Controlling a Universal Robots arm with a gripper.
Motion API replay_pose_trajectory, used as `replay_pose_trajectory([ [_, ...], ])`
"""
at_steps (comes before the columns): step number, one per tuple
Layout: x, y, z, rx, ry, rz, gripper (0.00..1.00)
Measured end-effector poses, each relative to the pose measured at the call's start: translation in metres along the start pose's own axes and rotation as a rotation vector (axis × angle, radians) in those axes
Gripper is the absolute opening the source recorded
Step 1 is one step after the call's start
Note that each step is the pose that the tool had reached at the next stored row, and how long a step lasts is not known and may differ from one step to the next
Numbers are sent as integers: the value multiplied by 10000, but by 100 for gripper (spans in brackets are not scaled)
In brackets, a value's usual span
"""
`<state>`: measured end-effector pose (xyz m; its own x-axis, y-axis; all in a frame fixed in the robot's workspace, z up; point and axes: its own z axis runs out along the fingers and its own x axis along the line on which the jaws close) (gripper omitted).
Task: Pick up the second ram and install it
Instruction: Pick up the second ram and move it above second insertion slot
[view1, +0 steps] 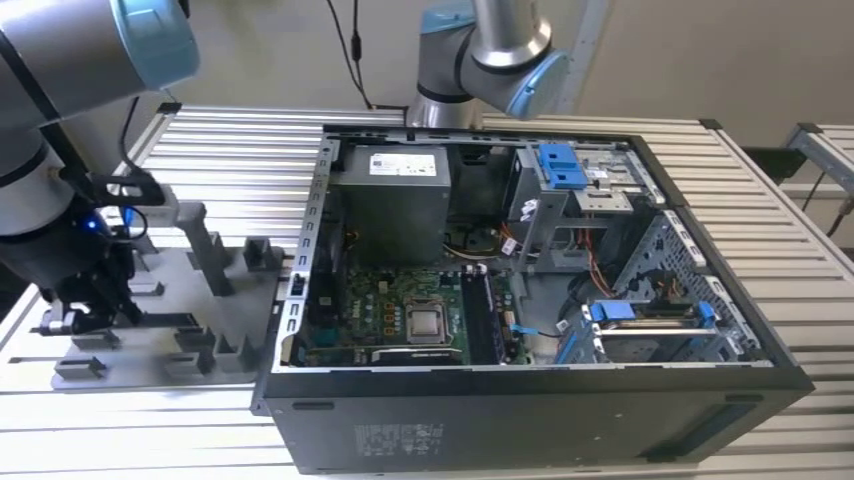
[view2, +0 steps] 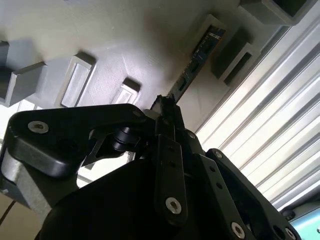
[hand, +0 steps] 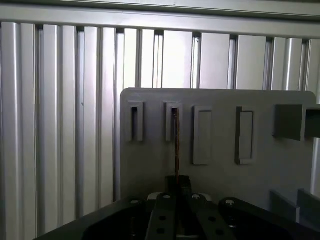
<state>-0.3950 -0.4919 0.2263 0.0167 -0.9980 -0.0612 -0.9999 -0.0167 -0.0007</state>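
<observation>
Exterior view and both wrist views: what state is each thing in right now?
second ram: on edge, just above its slots in the tray.
gripper: jaws shut on the ram's middle.
tray: flat on the slatted table.
computer case: on its side, panel off, motherboard exposed.

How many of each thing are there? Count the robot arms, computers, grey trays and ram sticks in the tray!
Robot arms: 2
Computer: 1
Grey tray: 1
Ram in tray: 0
Total: 4
</observation>
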Motion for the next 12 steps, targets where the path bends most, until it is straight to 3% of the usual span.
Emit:
replay_pose_trajectory([
  [12, -7, 0, -110, 1, -1, 0, 14],
])
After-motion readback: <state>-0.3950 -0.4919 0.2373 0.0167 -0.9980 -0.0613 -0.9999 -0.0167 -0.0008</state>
